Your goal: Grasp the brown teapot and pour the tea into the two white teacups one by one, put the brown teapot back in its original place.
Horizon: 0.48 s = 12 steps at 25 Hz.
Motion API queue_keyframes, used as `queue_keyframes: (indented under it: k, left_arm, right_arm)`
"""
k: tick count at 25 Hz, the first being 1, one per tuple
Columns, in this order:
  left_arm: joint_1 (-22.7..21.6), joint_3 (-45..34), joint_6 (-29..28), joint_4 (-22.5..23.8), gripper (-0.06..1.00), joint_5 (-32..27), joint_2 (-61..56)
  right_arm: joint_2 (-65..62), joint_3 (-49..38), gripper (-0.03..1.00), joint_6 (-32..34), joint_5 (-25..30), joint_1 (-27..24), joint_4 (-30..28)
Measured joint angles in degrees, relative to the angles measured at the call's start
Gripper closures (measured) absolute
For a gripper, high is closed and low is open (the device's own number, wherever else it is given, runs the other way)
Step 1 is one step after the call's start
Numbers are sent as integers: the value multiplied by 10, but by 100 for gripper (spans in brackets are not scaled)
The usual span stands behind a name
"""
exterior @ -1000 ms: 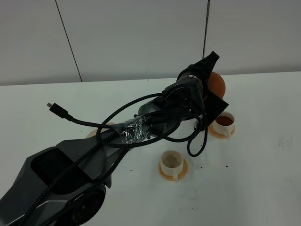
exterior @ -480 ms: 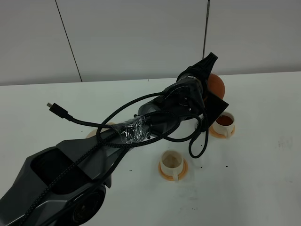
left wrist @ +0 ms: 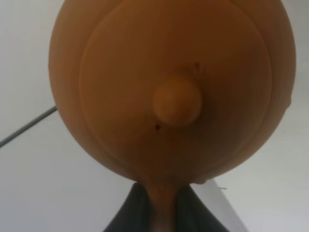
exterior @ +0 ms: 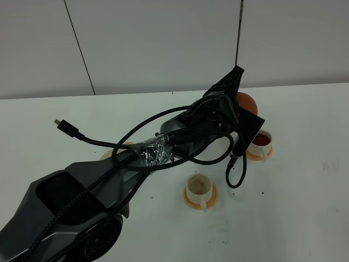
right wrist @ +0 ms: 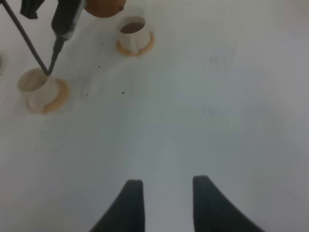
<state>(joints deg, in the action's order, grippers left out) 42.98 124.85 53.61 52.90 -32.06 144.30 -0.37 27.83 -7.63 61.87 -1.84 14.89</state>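
Note:
My left gripper [exterior: 239,101] reaches across to the right side and is shut on the brown teapot [exterior: 247,102], holding it in the air above and behind the far white teacup [exterior: 260,141]. That cup holds dark tea and stands on an orange saucer. In the left wrist view the teapot [left wrist: 169,92] fills the frame, lid knob facing the camera, its handle pinched between the dark fingers [left wrist: 128,215]. The near teacup [exterior: 199,187] stands on its orange saucer, pale inside. My right gripper [right wrist: 164,193] is open over bare table. It sees both cups [right wrist: 133,33] [right wrist: 35,87].
The pale cream saucer [exterior: 107,155] lies left of the middle, mostly hidden under my left arm. A black cable loop [exterior: 235,169] hangs from the left wrist between the two cups. The white table [exterior: 305,207] stretches to the right and front.
My left wrist has turned, and the teapot has shifted slightly left and shows less behind the gripper. The hanging cable loop has dropped lower. The cups have not moved.

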Motion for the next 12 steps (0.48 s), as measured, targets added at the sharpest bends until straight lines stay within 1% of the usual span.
queue_keyframes:
  k: [5, 9, 12]
  left_arm:
    - [0, 0, -57, -1, 77, -9, 0]
    - [0, 0, -107, -6, 77, -40, -3]
    - [0, 0, -122, -30, 77, -64, -14]
  right_arm:
    - [0, 0, 72, 0, 0, 0, 0]
    - [0, 0, 72, 0, 0, 0, 0]
    - [0, 0, 72, 0, 0, 0, 0]
